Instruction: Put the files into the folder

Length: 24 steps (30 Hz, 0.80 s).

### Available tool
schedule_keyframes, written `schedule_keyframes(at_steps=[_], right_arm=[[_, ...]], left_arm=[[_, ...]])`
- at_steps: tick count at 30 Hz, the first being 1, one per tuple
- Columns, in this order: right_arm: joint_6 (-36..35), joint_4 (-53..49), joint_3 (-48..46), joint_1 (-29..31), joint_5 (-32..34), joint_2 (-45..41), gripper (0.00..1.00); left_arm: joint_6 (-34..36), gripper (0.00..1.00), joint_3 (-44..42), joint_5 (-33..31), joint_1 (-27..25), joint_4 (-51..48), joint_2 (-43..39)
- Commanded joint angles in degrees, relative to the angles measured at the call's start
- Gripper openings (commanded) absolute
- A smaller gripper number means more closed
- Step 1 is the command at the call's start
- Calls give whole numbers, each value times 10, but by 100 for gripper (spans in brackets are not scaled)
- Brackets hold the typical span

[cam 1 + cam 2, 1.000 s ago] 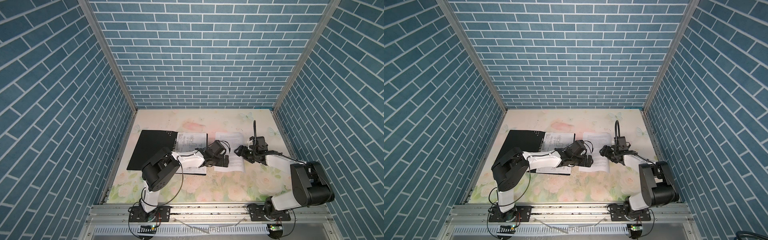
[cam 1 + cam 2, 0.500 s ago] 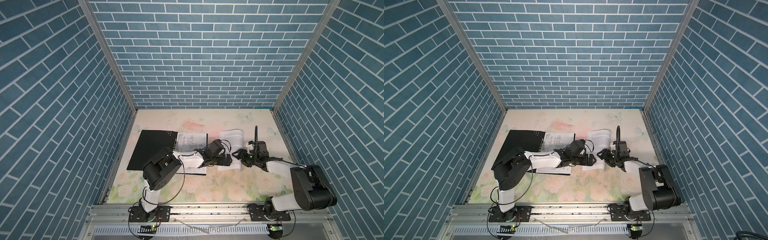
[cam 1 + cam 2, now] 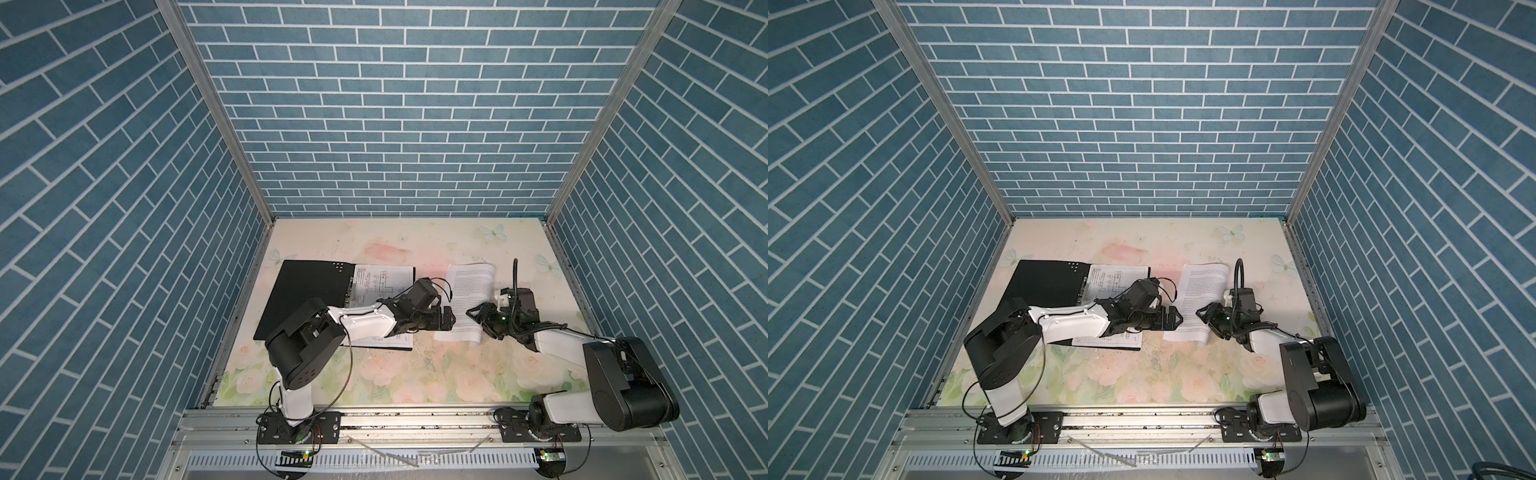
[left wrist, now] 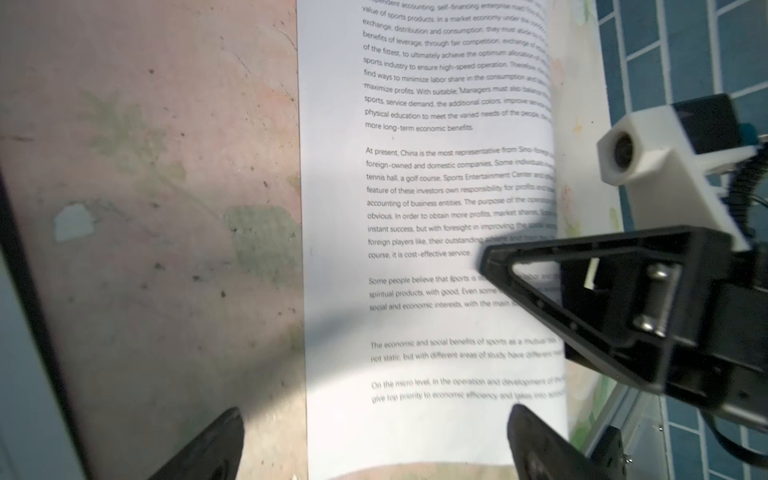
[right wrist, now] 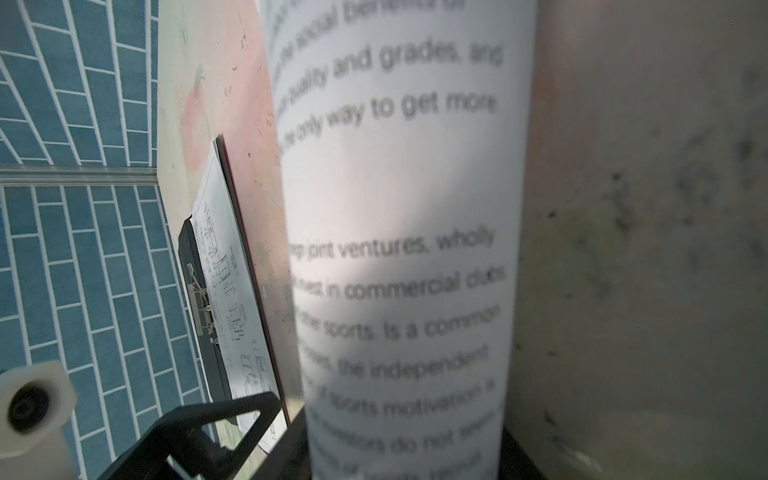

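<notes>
The folder (image 3: 307, 297) lies open at the left, black inside up, with line-drawing files (image 3: 384, 280) on its right half, partly under my left arm. The printed-text file (image 3: 471, 291) lies right of centre, its right side bowed up off the table. My right gripper (image 3: 474, 314) presses on that side; in the right wrist view the sheet (image 5: 399, 199) bulges between its parted jaws (image 5: 405, 457). My left gripper (image 3: 450, 322) stands open and empty at the sheet's near left part; its fingers straddle the sheet's left edge (image 4: 376, 436).
The flowery table (image 3: 415, 374) is walled by blue brick panels on three sides, with a metal rail along the front. The folder's metal clip (image 5: 200, 299) runs down its spine. The two grippers are close together over the text sheet.
My right gripper has stayed on the text sheet while its jaws narrowed, and the sheet's right side has buckled upward. My left gripper stayed open and barely moved.
</notes>
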Motion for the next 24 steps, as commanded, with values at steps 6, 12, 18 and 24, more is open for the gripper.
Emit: schedule_keyframes(at_steps=[6,12,18,24], right_arm=[[42,-4,-9,27,57,8,53],[70,21,-15,46,91,24,54],[95,44,-14,70,109,47,53],[112,57,-29,79,125,44,54]], left_arm=[[-140,100,-92,-17,-60,102,-46],[-235,100,-149,-65,-113,169,-76],[-281,100,-172,-108,-136,221,-79],[-320,100,-175,-126,-135,302,-34]])
